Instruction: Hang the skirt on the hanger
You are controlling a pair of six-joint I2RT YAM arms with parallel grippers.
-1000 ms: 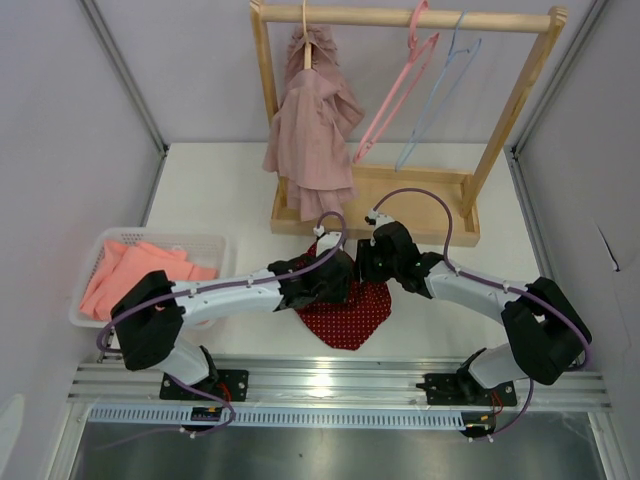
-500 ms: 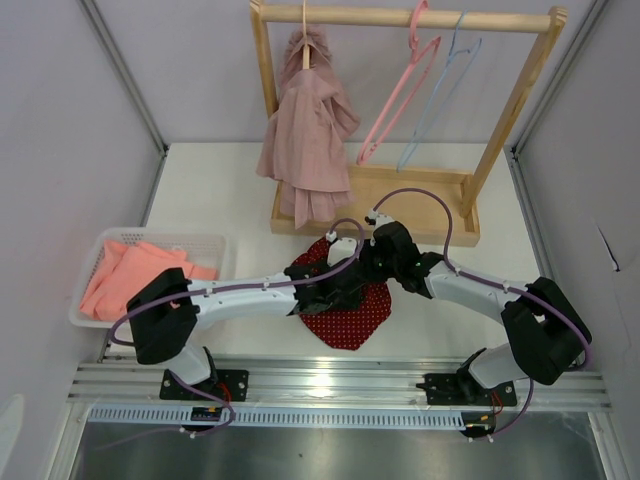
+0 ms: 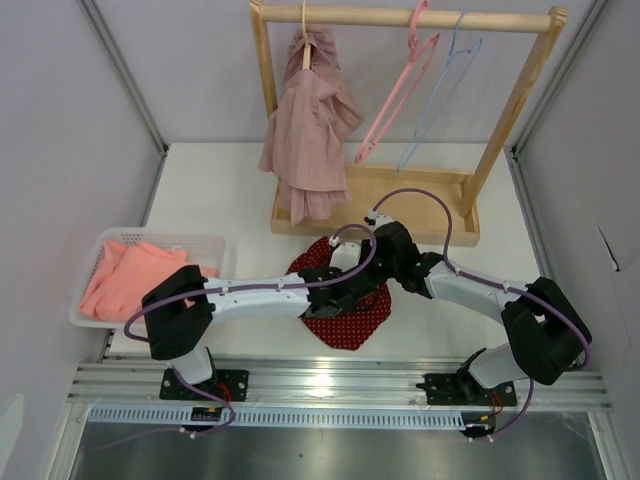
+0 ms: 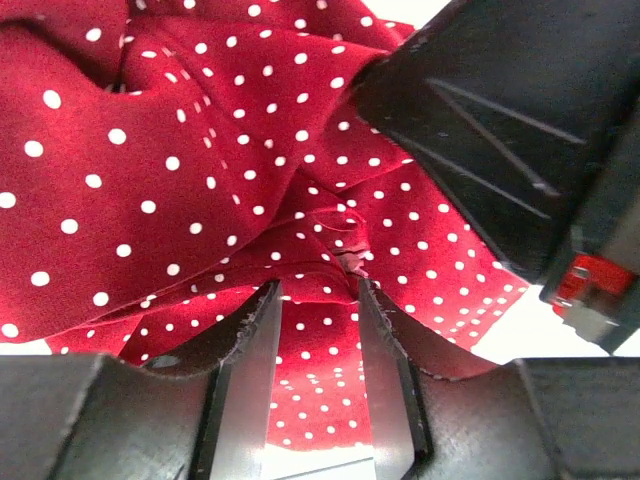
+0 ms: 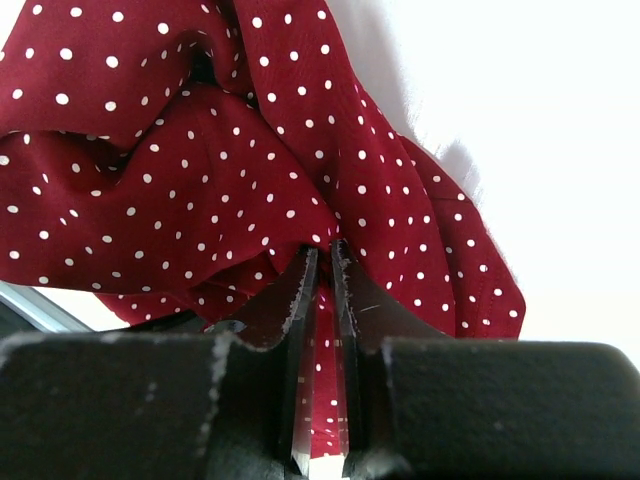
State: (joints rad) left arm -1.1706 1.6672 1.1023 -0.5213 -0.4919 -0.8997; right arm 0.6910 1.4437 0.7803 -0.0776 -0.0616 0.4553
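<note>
The skirt (image 3: 352,322), dark red with white dots, lies crumpled on the white table in front of the rack. Both grippers meet over its middle. My right gripper (image 5: 322,250) is shut on a fold of the skirt (image 5: 200,160), with only a thin strip of cloth between its fingers. My left gripper (image 4: 318,290) stands open, its fingers pushed into the skirt (image 4: 180,150) with cloth bunched between the tips; the right gripper's black body (image 4: 500,130) sits just ahead of it. Empty pink hanger (image 3: 395,95) and pale blue hanger (image 3: 437,90) hang on the rail.
A wooden clothes rack (image 3: 512,120) stands at the back, with a dusty-pink garment (image 3: 305,135) hung on its left side. A white basket (image 3: 218,245) of orange clothes (image 3: 125,275) sits at the left. Grey walls close both sides.
My left arm has shifted a little over the skirt, up against the right gripper. The right jaws have closed onto the cloth. The hung pink garment has swayed a little.
</note>
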